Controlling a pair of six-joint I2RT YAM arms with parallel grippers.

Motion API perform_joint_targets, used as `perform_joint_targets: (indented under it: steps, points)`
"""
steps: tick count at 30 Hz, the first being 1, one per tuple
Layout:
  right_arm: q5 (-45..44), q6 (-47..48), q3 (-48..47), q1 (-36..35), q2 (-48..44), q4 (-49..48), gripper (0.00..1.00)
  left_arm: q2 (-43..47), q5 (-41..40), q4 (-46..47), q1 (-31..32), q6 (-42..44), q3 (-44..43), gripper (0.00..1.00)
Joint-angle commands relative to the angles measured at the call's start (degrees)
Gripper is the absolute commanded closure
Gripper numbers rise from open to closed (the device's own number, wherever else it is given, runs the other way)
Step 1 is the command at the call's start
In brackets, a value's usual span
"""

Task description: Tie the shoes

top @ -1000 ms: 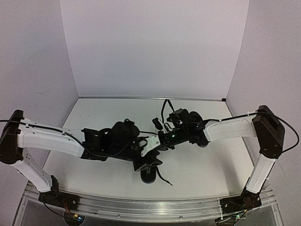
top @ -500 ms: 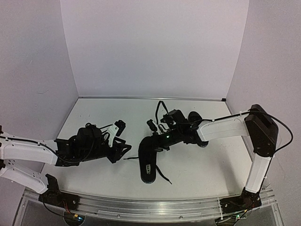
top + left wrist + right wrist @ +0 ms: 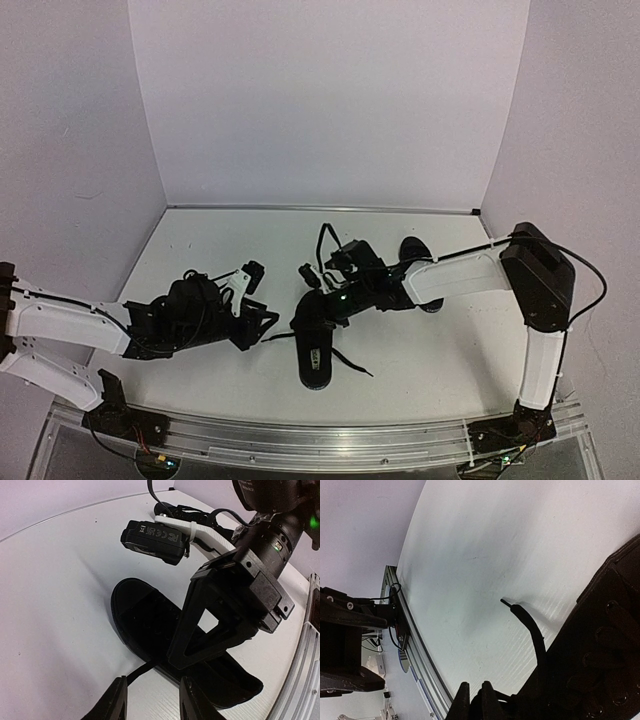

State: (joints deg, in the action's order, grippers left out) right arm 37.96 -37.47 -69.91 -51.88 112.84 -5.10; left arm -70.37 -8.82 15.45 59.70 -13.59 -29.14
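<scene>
Near the table's (image 3: 220, 250) front edge lies one black shoe (image 3: 314, 352). The second shoe (image 3: 412, 246) sits well apart, behind the right arm (image 3: 460, 275). Left gripper (image 3: 154, 692): jaws apart, a thin lace (image 3: 142, 669) runs from the shoe behind one fingertip; it lies free on the table, not caught. Right gripper (image 3: 475, 700): pads nearly together at the shoe's lacing; pinching anything or not, can't tell. Risks: the lace could slip out of the loose left jaws, or a pull could drag the unpinned shoe instead of tightening.
</scene>
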Motion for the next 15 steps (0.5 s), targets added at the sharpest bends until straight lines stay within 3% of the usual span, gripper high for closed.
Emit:
perform_joint_targets:
  steps: [1,12,15]
  points:
    - [1.2,0.2,-3.3,-0.4,1.1,-0.2,0.87,1.3,-0.9,3.9,-0.6,-0.7,0.7,0.6]
    - [1.8,3.2,-5.3,-0.5,-6.3,4.4,0.62,1.0,0.7,3.1,-1.4,-0.2,-0.9,0.43]
    - [1.3,5.0,-5.0,-0.4,-8.7,7.4,0.51,-0.2,3.1,3.4,-1.7,0.0,-1.8,0.38]
